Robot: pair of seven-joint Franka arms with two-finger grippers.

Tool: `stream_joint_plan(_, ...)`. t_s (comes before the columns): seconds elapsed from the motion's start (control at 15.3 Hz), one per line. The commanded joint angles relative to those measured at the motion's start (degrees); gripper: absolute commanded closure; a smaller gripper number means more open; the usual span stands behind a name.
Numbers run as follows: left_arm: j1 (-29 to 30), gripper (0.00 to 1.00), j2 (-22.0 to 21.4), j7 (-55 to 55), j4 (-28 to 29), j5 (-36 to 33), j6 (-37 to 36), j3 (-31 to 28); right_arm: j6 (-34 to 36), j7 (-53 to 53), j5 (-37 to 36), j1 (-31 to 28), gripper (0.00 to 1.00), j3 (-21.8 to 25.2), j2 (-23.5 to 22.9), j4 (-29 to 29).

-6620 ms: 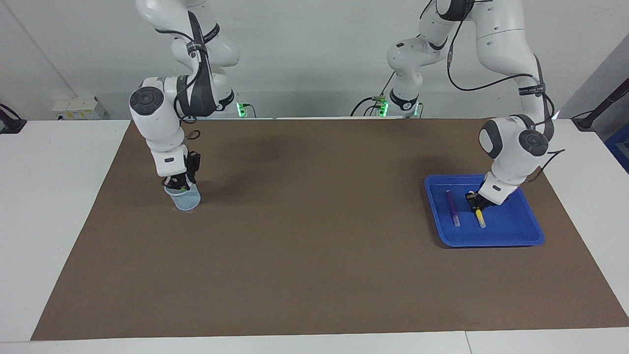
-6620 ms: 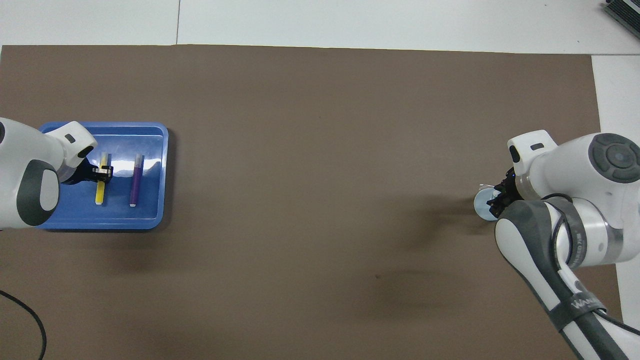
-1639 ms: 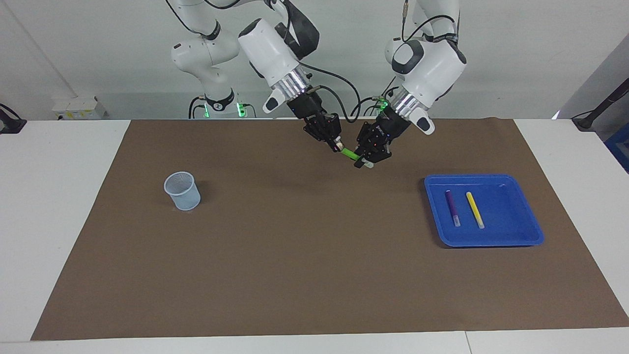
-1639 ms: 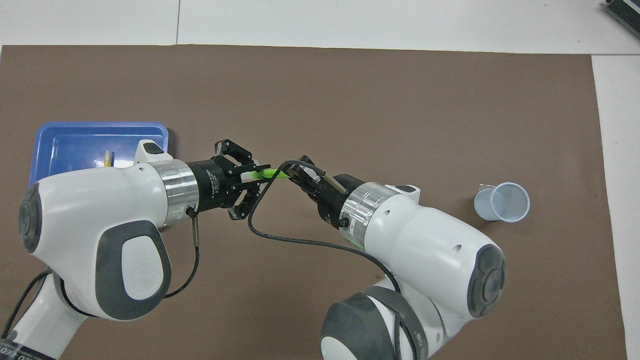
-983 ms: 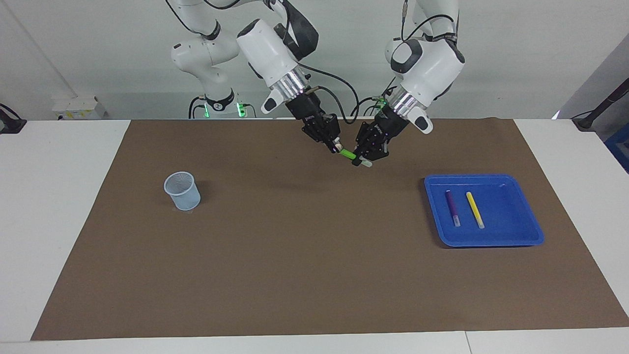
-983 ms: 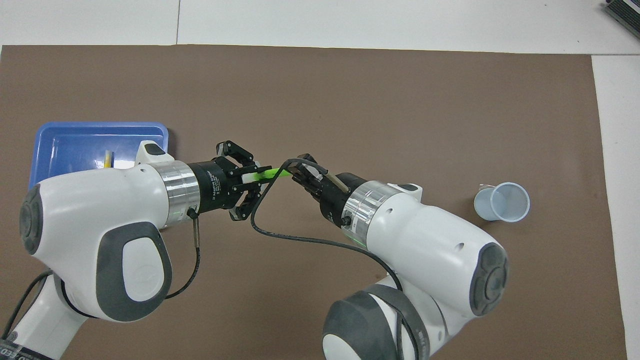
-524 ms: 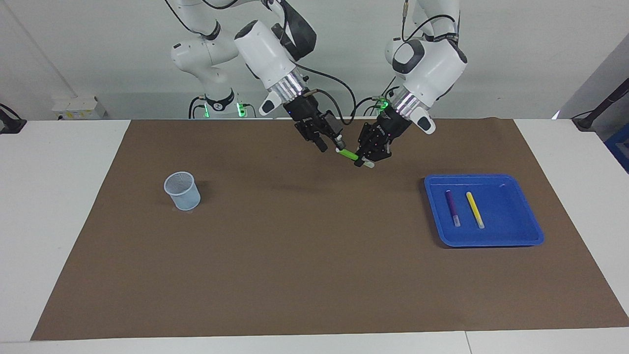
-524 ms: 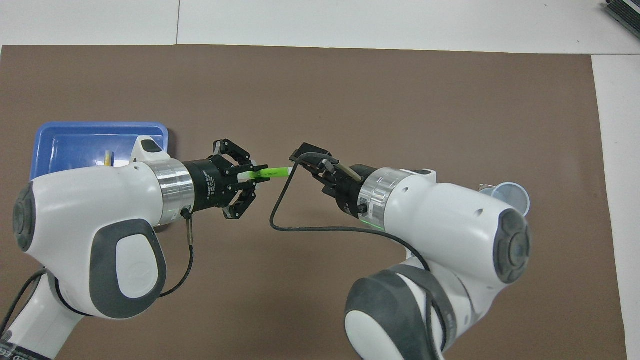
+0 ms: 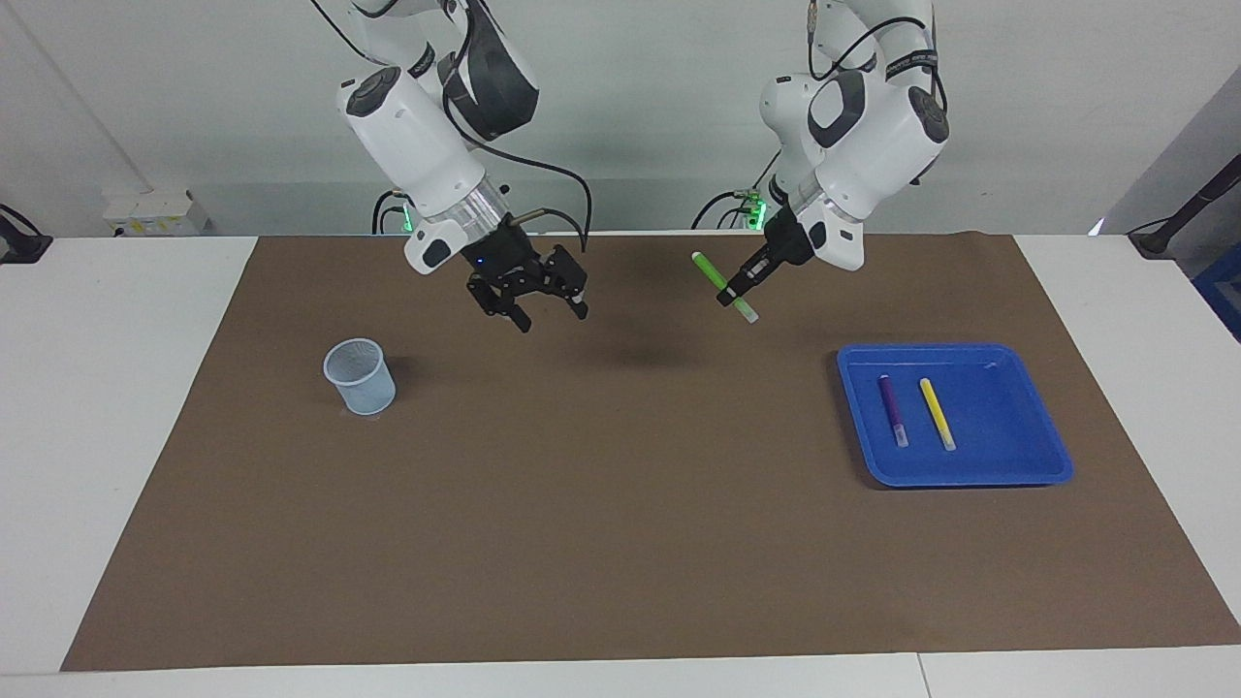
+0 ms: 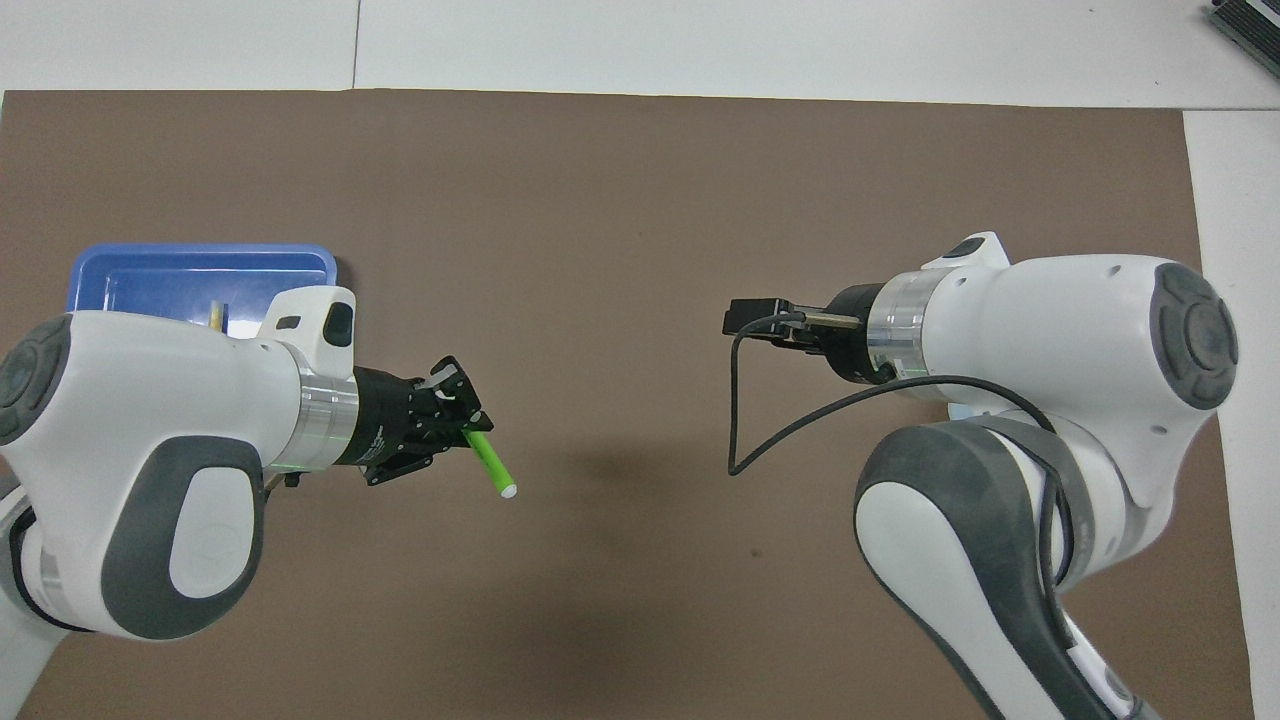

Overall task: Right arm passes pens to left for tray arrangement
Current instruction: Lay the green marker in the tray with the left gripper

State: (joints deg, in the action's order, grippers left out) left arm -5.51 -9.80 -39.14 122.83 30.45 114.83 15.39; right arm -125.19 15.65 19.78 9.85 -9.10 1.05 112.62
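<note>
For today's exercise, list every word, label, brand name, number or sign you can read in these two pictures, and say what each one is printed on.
No text can be read in either view.
Left arm: a strap near its top carries pale lettering, too small to read.
Green pen, purple pen, yellow pen, blue tray and mesh cup: no printing visible.

green pen (image 9: 718, 280), purple pen (image 9: 892, 409), yellow pen (image 9: 937, 412), blue tray (image 9: 1008, 465), brown mat (image 9: 620, 504)
</note>
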Motion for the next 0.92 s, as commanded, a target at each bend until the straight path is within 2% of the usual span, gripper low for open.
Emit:
stream_joint_plan(0.0,1.64,1.00,-2.24,11.86,1.27,-7.30,-5.48,-0.18,8.62,-7.80,-8.33,-3.43,0.00,-0.57,1.06,-1.61)
stream_joint_plan(0.13,2.08,1.00,-2.68,22.12,1.27,-13.63,-8.47,-0.27,12.75,-11.59,-12.38,-5.54,0.00,-0.57,0.97,-2.57)
stream_joint_plan(0.2,3.30,1.00,-2.94,26.96,1.27,-16.79,-9.61,-0.27,15.82,-12.48,-14.40,-5.81,0.00,-0.57,0.28,-5.19)
stream_joint_plan(0.46,8.40,1.00,-2.77,43.94,1.27,-26.20,-10.94,-0.27,30.41,-15.80,-19.34,-6.43,0.00,-0.39,-6.57,-21.44)
stream_joint_plan(0.52,10.15,1.00,-2.42,47.11,1.27,-27.36,-10.60,-0.27,32.53,-17.83,-20.99,-6.51,0.00,-0.39,-7.28,-23.30)
stream_joint_plan(0.72,16.04,1.00,-0.14,53.45,1.27,-28.85,-7.79,-0.27,32.03,-18.64,-21.45,-6.86,0.00,-0.13,-5.45,-18.16)
stream_joint_plan(0.85,18.86,1.00,2.32,55.22,1.18,-32.37,-4.72,-0.18,30.89,-18.90,-21.36,-6.78,0.00,0.84,-5.53,-18.92)
